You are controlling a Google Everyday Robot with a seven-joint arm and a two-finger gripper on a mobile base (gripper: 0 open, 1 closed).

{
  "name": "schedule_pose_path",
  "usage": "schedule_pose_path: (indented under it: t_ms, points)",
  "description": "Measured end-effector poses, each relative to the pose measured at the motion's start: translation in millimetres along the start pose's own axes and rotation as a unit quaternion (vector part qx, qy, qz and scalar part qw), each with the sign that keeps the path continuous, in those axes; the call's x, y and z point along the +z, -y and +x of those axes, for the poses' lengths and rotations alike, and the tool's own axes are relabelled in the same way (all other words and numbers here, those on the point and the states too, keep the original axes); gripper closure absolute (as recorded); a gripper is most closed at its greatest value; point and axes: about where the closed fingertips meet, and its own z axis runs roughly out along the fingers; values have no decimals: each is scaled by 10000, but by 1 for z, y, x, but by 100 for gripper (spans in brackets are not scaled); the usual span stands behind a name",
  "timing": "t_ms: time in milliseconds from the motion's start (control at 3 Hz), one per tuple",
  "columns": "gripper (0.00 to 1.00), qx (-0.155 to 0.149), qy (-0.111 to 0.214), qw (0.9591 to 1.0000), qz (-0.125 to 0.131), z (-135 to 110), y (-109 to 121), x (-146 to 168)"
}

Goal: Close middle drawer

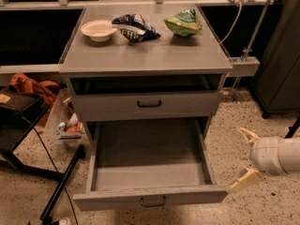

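The middle drawer is pulled far out of the grey cabinet; it is wide, shallow and empty, with a small dark loop handle on its front. My gripper is low at the right, just right of the drawer's front right corner and not touching it. Its two cream fingers are spread wide apart with nothing between them. Above the open drawer, another grey drawer front with the same handle sits almost flush.
On the cabinet top are a white bowl, a dark chip bag and a green chip bag. A black stand and a bin of clutter are at the left. A dark cabinet stands at the right on speckled floor.
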Motion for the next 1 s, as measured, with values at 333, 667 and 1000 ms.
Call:
schedule_pose_path:
  t_ms: [333, 667, 1000]
  points:
    - [0, -136, 488, 9986, -163, 3, 5, 55]
    - [0, -237, 756, 9960, -416, 9, 3, 102]
    - [0, -234, 760, 9952, -576, 25, -4, 133]
